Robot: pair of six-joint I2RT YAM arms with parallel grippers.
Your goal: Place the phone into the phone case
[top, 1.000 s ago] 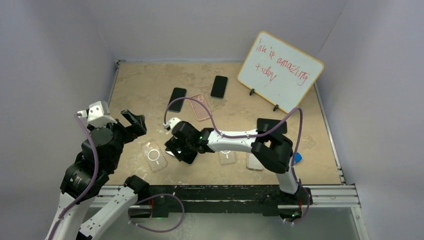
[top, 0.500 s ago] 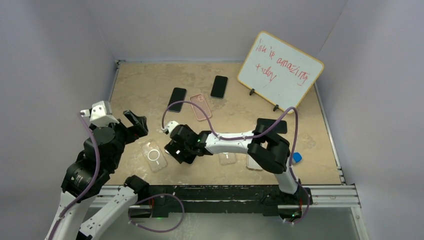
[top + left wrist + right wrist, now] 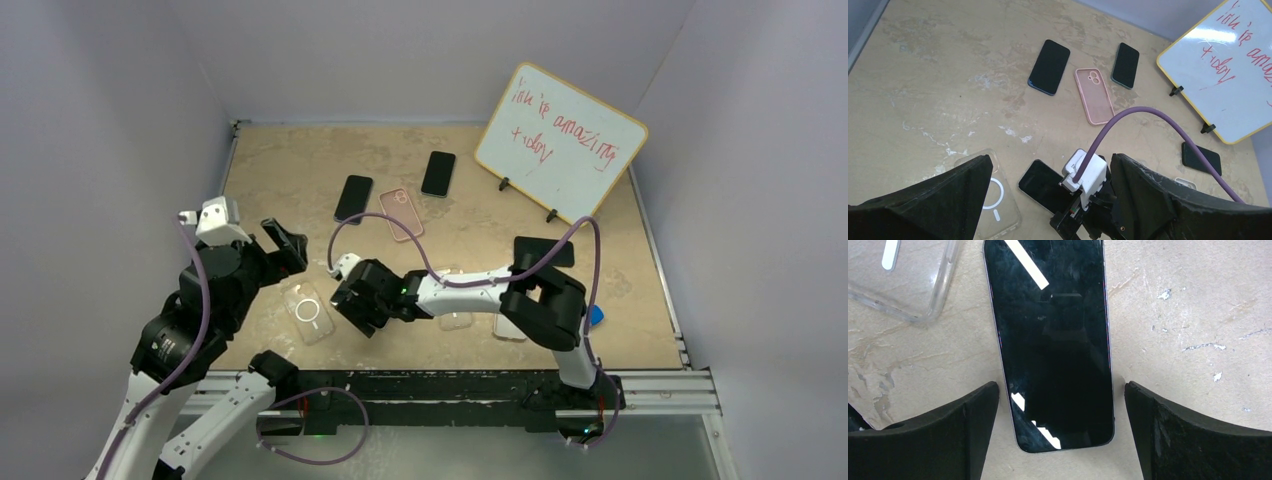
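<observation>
We see the phone [image 3: 1055,340] lying flat on the worktop [image 3: 1198,315] between the widely spread fingers [image 3: 948,440] of our right end effector [image 3: 1059,390].

In the right wrist view the phone [image 3: 1055,340] runs off the top edge, so its far end is unseen. Only a corner of the clear case [image 3: 903,275] shows at the upper left. From above, the right tool [image 3: 352,306] covers almost the whole phone. In the left wrist view one finger of the left tool [image 3: 1052,167] hides part of the clear case. The whiteboard [image 3: 1218,65] is cut by the right edge, and its red scrawl is not legible.
</observation>
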